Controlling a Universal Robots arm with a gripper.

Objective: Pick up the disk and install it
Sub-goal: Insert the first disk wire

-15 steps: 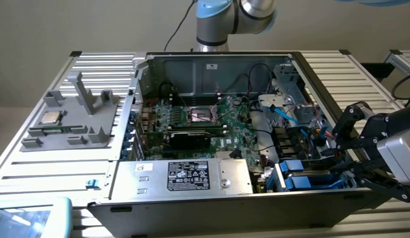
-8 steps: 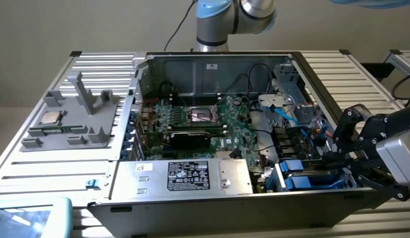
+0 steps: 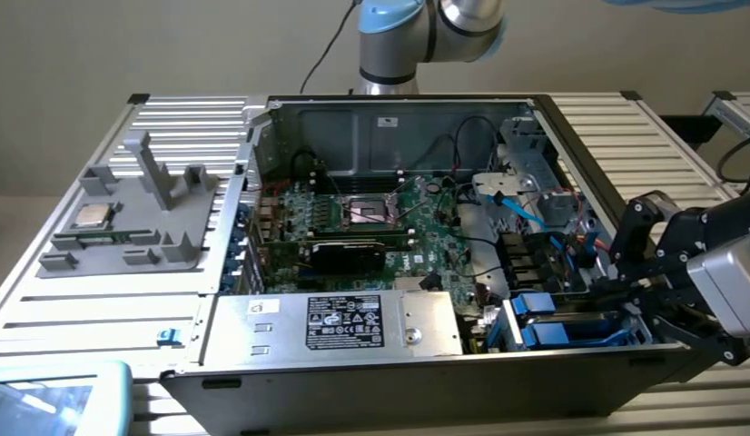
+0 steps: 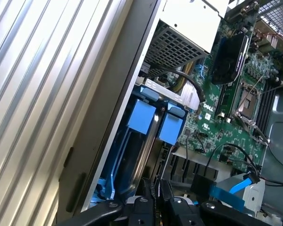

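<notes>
The disk point(image 3: 557, 332) point(image 4: 142, 117), seen as a grey edge in a bright blue bracket, stands on edge in the drive bay at the front corner of the open computer case point(image 3: 350, 381), on the exterior view's right, close against the case's side wall. The gripper point(image 3: 600, 289) point(image 4: 155, 194) reaches over that wall into the bay. In the wrist view its black fingers point(image 4: 144, 200) lie just beside the near end of the blue bracket, drawn narrow with only a thin slit between them. Nothing can be made out in the slit, and contact with the bracket cannot be judged. Further into the case lie the green motherboard point(image 3: 393, 227) point(image 4: 236, 94) and, along the front, a silver box with a black label point(image 3: 339, 322). On the slatted worktop point(image 3: 60, 300), at the exterior view's left and well apart from the disk, a grey holder point(image 3: 133, 222) carries a small square chip point(image 3: 91, 216).
</notes>
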